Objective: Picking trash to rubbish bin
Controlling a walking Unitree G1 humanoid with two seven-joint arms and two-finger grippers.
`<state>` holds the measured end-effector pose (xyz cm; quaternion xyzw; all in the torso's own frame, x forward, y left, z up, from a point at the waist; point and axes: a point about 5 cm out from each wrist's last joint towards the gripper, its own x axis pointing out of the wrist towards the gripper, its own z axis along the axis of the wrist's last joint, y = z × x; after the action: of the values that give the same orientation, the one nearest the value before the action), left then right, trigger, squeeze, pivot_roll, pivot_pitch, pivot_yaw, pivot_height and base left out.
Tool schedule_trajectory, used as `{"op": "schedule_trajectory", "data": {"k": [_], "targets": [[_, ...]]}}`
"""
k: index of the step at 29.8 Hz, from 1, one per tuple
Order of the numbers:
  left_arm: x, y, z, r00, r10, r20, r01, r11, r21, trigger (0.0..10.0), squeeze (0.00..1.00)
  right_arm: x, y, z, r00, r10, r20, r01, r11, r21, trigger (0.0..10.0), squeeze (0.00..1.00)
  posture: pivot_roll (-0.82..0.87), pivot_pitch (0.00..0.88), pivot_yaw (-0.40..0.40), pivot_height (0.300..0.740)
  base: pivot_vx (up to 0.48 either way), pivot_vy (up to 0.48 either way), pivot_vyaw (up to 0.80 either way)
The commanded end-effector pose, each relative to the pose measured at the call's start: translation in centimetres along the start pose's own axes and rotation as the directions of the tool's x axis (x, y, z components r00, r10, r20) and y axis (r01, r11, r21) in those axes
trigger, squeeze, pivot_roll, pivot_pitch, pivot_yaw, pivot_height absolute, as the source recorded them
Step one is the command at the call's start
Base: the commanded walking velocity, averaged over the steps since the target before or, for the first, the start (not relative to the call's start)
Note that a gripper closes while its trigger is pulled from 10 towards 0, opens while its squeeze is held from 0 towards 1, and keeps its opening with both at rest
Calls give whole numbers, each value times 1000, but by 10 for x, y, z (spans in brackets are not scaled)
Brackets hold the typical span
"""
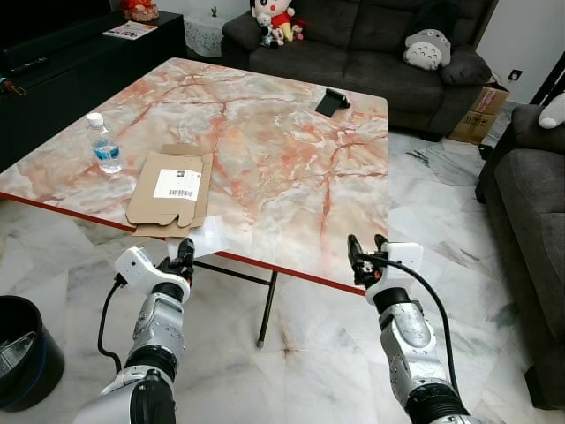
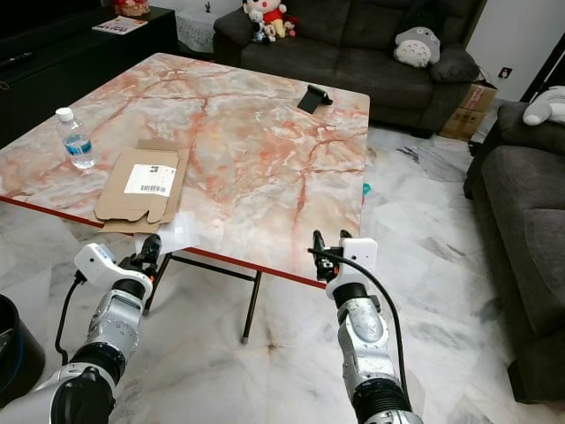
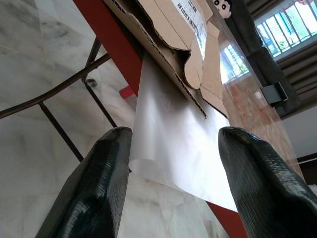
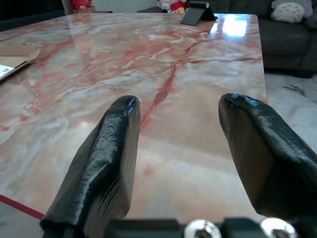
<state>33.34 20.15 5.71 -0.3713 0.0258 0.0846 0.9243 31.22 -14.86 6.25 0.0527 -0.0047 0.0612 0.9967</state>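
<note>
A flattened cardboard box point(image 1: 169, 188) lies at the near left of the marble table point(image 1: 282, 150). From under it a white sheet point(image 1: 205, 237) hangs over the red table edge. My left gripper point(image 1: 184, 253) is open just below that edge. In the left wrist view the sheet point(image 3: 178, 144) hangs between the two fingers, untouched. A water bottle point(image 1: 104, 144) stands left of the cardboard. The black rubbish bin point(image 1: 22, 353) sits on the floor at the far left. My right gripper point(image 1: 366, 249) is open and empty at the table's near edge, facing the tabletop point(image 4: 173, 74).
A black phone stand point(image 1: 331, 101) sits at the table's far side. Thin metal table legs point(image 1: 265, 309) run under the near edge. A dark sofa point(image 1: 371, 44) stands behind, an armchair point(image 1: 530, 194) at right, a black cabinet point(image 1: 79, 71) at left.
</note>
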Motion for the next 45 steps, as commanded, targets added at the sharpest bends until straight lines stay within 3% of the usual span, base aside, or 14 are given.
{"op": "schedule_trajectory", "data": {"k": [1,31,45], "targets": [[3,-5,0,1000,-14,-8,14,1000,-4,0,0,2,-5,7,1000,-12,23,12,1000,-2,10000,0,71,0,-128,740,0,0,0],[1,-5,-3,1000,-21,-14,21,1000,-2,0,0,2,-5,6,1000,-8,20,8,1000,-4,10000,0,71,0,-128,740,0,0,0],[4,-19,-6,998,-64,-4,64,998,-3,0,0,3,-5,6,1000,-5,16,5,1000,-2,10000,0,72,0,-132,740,0,0,0]]}}
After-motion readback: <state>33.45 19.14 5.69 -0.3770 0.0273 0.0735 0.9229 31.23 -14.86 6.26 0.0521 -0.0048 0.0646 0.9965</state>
